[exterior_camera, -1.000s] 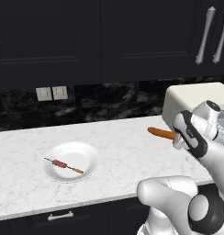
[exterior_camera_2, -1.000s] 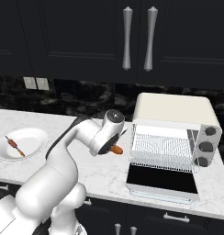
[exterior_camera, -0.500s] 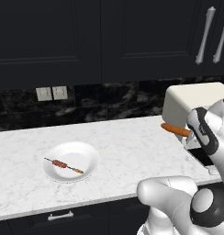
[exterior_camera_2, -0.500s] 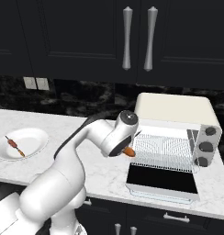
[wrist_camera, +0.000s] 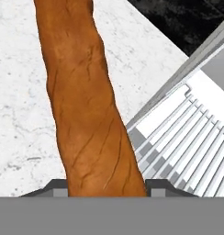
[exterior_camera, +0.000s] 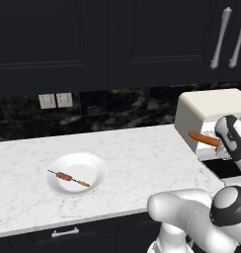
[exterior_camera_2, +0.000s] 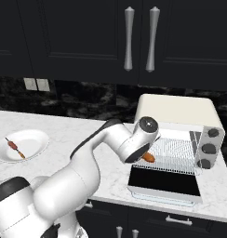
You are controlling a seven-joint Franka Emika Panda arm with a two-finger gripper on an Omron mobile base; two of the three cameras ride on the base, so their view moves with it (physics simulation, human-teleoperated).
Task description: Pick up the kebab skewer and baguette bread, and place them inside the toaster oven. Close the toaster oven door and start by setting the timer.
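Observation:
My gripper (exterior_camera_2: 144, 155) is shut on the baguette bread (exterior_camera_2: 150, 158), an orange-brown loaf held at the left edge of the toaster oven's (exterior_camera_2: 176, 109) mouth. The left base view shows the baguette bread (exterior_camera: 203, 139) sticking out leftward from the gripper (exterior_camera: 220, 144) in front of the cream toaster oven (exterior_camera: 211, 106). In the hand view the baguette bread (wrist_camera: 91, 114) runs up from between the fingertips (wrist_camera: 155, 186), with the wire rack (wrist_camera: 187, 137) to its right. The toaster oven door (exterior_camera_2: 164, 179) lies folded down, open. On the white plate (exterior_camera: 95, 163) lies the kebab skewer (exterior_camera: 68, 177), far left of the gripper.
Three knobs (exterior_camera_2: 208, 148) sit on the oven's right panel. Dark upper cabinets with silver handles (exterior_camera_2: 129, 39) hang above. Wall outlets (exterior_camera: 56, 100) are set in the black backsplash. White marble counter (exterior_camera: 137, 153) stretches between plate and oven.
The arm has swung right with the baguette bread, carrying it from over the counter to the left side of the oven's opening. Plate and skewer have stayed put.

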